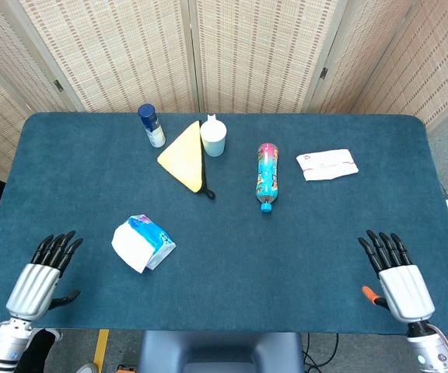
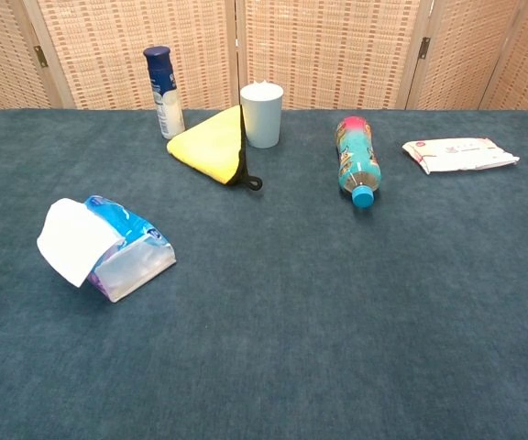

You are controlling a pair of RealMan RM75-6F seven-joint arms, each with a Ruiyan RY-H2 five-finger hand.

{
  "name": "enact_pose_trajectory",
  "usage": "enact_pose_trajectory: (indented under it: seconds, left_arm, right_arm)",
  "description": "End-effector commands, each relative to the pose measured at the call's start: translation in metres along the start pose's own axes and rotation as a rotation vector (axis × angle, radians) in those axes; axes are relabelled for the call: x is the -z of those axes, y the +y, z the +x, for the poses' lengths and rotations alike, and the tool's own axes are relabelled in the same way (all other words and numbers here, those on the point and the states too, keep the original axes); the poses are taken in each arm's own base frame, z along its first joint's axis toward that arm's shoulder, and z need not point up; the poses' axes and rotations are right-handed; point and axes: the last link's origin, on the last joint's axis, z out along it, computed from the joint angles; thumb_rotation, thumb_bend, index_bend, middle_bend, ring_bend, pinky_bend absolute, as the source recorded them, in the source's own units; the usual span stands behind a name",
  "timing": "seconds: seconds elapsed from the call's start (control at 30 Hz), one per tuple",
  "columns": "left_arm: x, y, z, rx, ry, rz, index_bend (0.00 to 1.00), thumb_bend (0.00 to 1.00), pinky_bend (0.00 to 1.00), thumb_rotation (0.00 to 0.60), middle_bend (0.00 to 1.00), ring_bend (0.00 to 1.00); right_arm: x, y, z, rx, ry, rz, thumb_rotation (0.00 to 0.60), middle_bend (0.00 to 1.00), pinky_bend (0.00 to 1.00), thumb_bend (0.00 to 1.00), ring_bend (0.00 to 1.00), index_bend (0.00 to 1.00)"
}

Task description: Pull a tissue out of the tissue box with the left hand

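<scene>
Two robot hands: left robot hand (image 1: 43,273) empty, spread | right robot hand (image 1: 396,276) likewise | one tissue box (image 1: 144,242)

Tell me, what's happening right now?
Left hand open, right hand open, both empty. Tissue pack untouched, tissue sticking out. Nothing between.

Bright, even overhead light, soft short shadows, no glare; both views sharp throughout

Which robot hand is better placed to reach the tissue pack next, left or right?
Left. The left robot hand is open at the near table edge, just left of the tissue pack, whose white tissue faces it. The right robot hand sits far across the table.
</scene>
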Motion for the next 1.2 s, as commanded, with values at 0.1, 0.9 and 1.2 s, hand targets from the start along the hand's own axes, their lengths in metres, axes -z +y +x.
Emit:
enact_pose_trajectory:
  seconds: [0.1, 0.9, 1.2]
  left_arm:
    - [-0.019, 0.013, -0.004, 0.001, 0.025, -0.057, 0.01, 0.25, 0.01, 0.600, 0.00, 0.00]
    - [-0.060, 0.039, -0.061, 0.051, -0.067, -0.066, 0.06, 0.25, 0.03, 0.600, 0.00, 0.00]
    - [-0.071, 0.052, -0.070, 0.093, -0.099, -0.084, 0.08, 0.29, 0.03, 0.600, 0.00, 0.00]
  right_arm:
    - [-0.001, 0.000, 0.000, -0.003, -0.003, 0.005, 0.600, 0.00, 0.00, 0.00, 0.00, 0.00]
    - [-0.003, 0.000, 0.007, -0.050, 0.000, 0.021, 0.600, 0.00, 0.00, 0.00, 0.00, 0.00]
    - [-0.002, -0.001, 0.008, -0.058, 0.002, 0.025, 0.600, 0.00, 0.00, 0.00, 0.00, 0.00]
